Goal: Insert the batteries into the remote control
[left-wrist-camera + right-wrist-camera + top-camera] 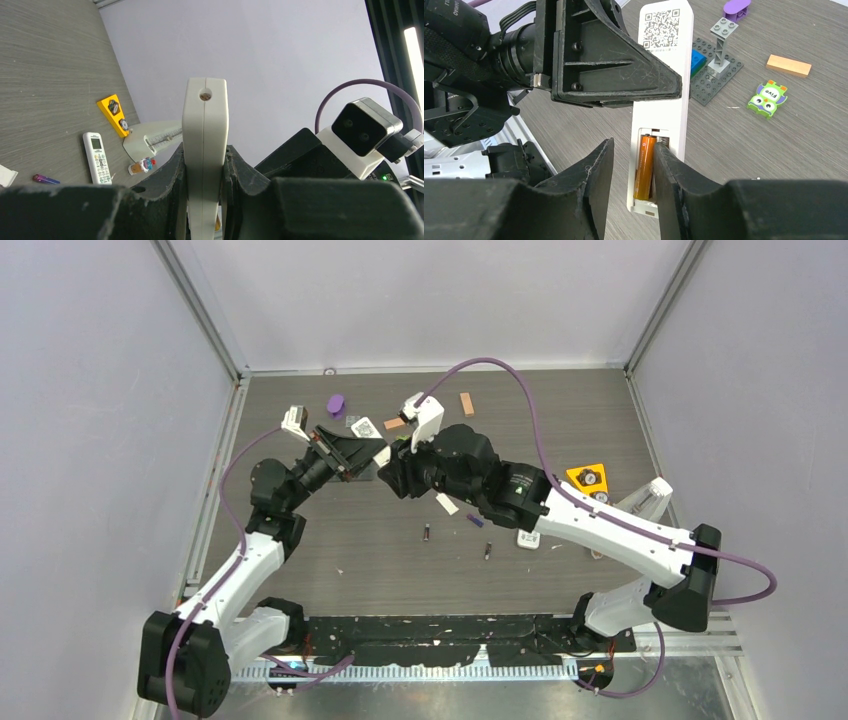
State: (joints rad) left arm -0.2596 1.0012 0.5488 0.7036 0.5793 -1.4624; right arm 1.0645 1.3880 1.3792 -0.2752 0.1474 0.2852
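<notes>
My left gripper (205, 167) is shut on a white remote control (204, 130) and holds it edge-up above the table. In the right wrist view the remote control (665, 60) shows its back, with a QR label and the battery bay uncovered. An orange battery (644, 167) lies in that bay. My right gripper (634, 145) stands open just over the bay, its right finger beside the orange battery and touching nothing that I can see. Two dark batteries (426, 533) (488, 551) and a purple battery (475, 521) lie loose on the table.
A second white remote (530, 538) and a yellow triangle (588, 478) lie to the right. Tan blocks (466, 404) (393, 424), a purple piece (336, 404), a grey brick plate (716, 75) and a green owl toy (767, 98) sit at the back. A small white cover (447, 504) lies near the batteries.
</notes>
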